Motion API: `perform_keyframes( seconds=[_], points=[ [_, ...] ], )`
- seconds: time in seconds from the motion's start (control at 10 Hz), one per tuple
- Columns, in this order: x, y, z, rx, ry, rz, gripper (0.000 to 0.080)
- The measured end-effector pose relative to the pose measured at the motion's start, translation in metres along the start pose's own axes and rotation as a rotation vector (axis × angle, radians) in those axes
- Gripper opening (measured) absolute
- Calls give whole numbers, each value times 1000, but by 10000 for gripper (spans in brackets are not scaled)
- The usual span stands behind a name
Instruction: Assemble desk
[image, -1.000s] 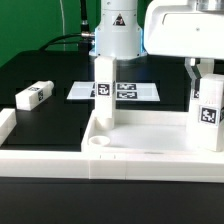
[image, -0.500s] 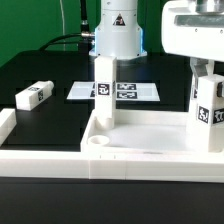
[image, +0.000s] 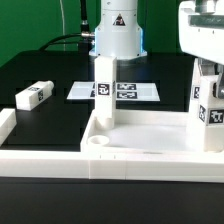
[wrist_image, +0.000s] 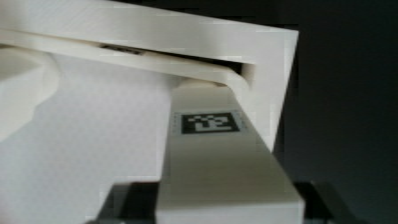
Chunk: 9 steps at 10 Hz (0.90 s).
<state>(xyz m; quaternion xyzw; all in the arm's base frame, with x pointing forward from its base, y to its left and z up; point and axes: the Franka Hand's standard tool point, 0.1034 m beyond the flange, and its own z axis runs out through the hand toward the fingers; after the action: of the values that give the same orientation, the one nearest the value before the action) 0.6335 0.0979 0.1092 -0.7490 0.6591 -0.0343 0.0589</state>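
While the end effector (image: 208, 72) stays clamped on a tagged desk leg (image: 208, 112), that leg stands upright in the desk top's (image: 150, 135) corner directly below it.

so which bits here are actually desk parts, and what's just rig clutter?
Desk parts:
- desk top, tray side up
- leg standing in the top's far corner
- leg upright in the gripper, at the exterior view's right; tag visible in wrist view
- loose leg lying on the table

Not part of it:
- marker board
- white border rail
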Motion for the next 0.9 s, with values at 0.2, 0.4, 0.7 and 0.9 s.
perform_keyframes(
  seconds=[0.2, 0.4, 0.7, 0.9],
  points=[
    [-2, 2, 0, -21, -6, -54, 520],
    [-2, 1, 0, -26, -10, -249, 623],
    [-2, 2, 1, -25, -13, -483, 647],
    [-2, 2, 1, -29, -9, -667, 649]
  ],
)
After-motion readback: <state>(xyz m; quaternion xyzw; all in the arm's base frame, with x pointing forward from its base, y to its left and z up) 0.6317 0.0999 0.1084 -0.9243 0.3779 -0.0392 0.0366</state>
